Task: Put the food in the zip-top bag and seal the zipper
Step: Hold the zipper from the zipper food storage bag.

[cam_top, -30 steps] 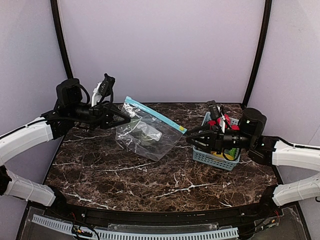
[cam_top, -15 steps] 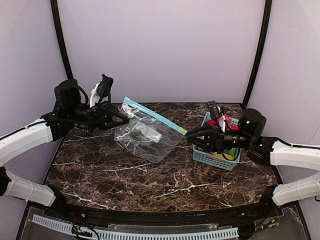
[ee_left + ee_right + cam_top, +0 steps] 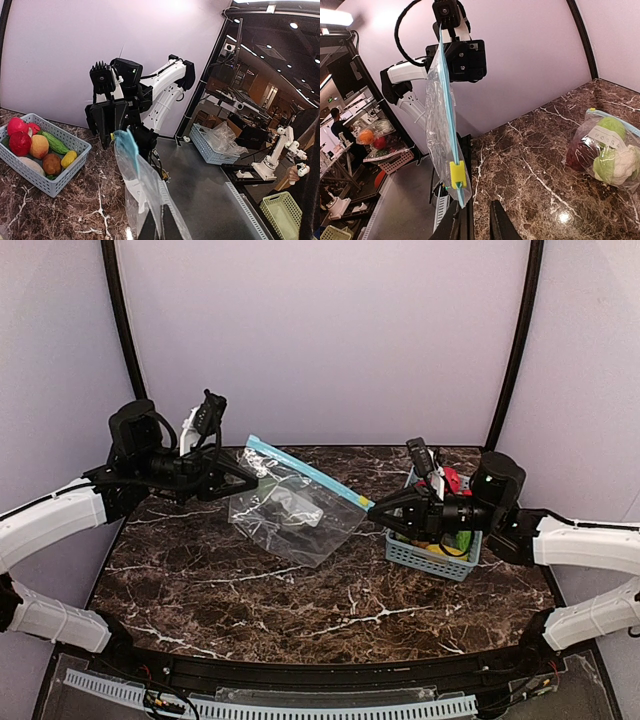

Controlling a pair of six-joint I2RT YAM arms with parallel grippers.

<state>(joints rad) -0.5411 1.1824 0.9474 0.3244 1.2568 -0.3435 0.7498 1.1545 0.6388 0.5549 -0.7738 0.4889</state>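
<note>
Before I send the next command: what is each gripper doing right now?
Left gripper: shut on the zip-top bag.
Right gripper: open, jaws narrowly apart by the bag's yellow slider, nothing clamped.

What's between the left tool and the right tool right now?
The zip-top bag, its blue zipper edge stretching from the left tool toward the right tool, seen in the top view.

This is a robotics lab. The dark marble desk (image 3: 300, 600) stands in a booth of plain lilac backdrop walls (image 3: 320, 340) framed by black poles (image 3: 118, 330). Beyond the booth, the wrist views show a small white robot arm (image 3: 270, 162), a bench with a plastic basket (image 3: 205, 147), ceiling spotlights (image 3: 297, 25) and a person (image 3: 339, 131) at a workstation.
</note>
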